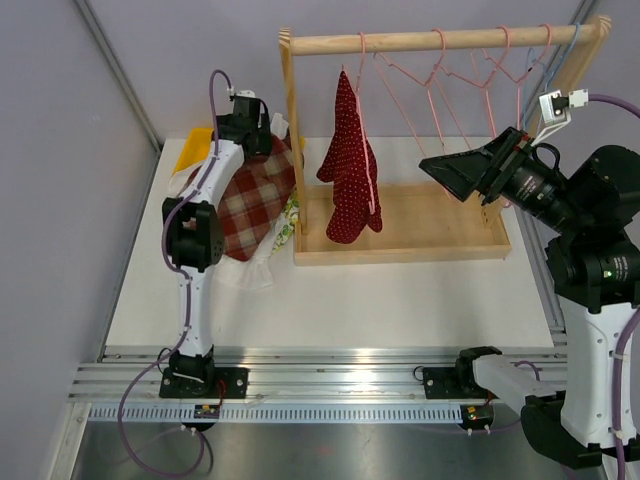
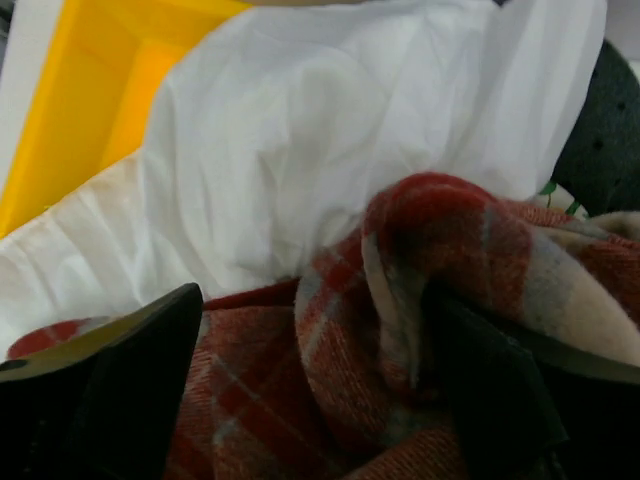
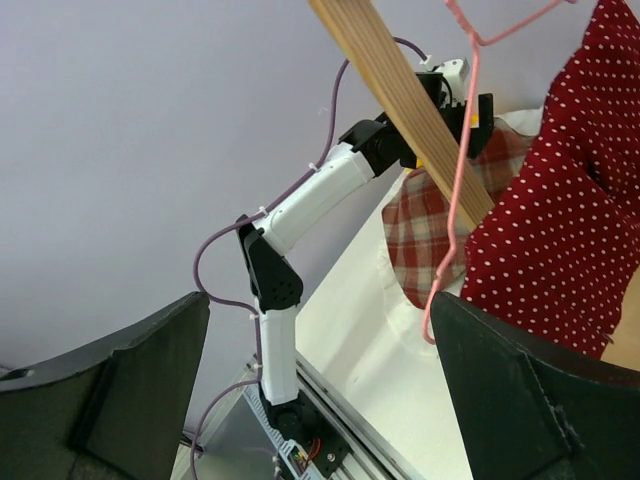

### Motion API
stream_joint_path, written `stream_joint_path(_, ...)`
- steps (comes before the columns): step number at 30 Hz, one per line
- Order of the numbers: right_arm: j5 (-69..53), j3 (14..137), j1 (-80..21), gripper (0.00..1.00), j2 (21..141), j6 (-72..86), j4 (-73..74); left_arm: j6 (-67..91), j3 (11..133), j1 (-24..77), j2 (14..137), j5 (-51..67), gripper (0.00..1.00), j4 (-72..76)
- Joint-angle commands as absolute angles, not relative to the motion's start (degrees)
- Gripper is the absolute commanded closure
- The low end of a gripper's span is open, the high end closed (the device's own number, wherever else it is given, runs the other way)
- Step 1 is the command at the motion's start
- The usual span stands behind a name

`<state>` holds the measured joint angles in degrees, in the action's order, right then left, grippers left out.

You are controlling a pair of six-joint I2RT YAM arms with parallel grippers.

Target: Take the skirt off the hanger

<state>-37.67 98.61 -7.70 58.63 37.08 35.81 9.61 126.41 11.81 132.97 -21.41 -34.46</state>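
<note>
The red polka-dot skirt (image 1: 350, 170) hangs on a pink wire hanger (image 1: 362, 60) at the left end of the wooden rack's rail (image 1: 440, 41). In the right wrist view the skirt (image 3: 560, 220) and hanger (image 3: 455, 200) are at the upper right. My right gripper (image 1: 445, 172) is open and empty, raised to the right of the skirt and pointing at it, apart from it (image 3: 320, 350). My left gripper (image 1: 250, 125) is outside the rack's left post, down on a red plaid cloth (image 1: 250, 205). Its jaws stand wide apart with a plaid fold (image 2: 450, 250) between them (image 2: 310, 380).
The plaid cloth lies on a pile with a white garment (image 2: 330, 130) and a yellow item (image 2: 90, 90) at the table's back left. Several empty pink hangers (image 1: 470, 75) hang on the rail's right part. The rack's wooden base tray (image 1: 430, 235) sits under them.
</note>
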Motion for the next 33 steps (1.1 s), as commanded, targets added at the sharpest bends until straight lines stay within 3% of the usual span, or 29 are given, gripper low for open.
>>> stream_joint_path(1,-41.75,100.9,-7.65,0.01,59.59,38.76,30.76,11.95,129.3,10.9,127.64,-25.03,0.01,-36.38)
stream_joint_path(10,-40.09,110.2,-9.22,0.01,70.04,35.78,34.18,11.78,110.49,13.61,103.99,-27.86,0.01,-30.41)
stream_joint_path(18,-27.96,126.55,-21.0,0.04,85.49,27.16,45.95,10.89,94.08,22.57,81.08,-29.79,0.01,-30.15)
stream_joint_path(33,-20.57,118.57,-22.85,0.06,89.3,24.26,41.4,16.52,72.87,31.37,50.99,-26.98,0.01,-37.0)
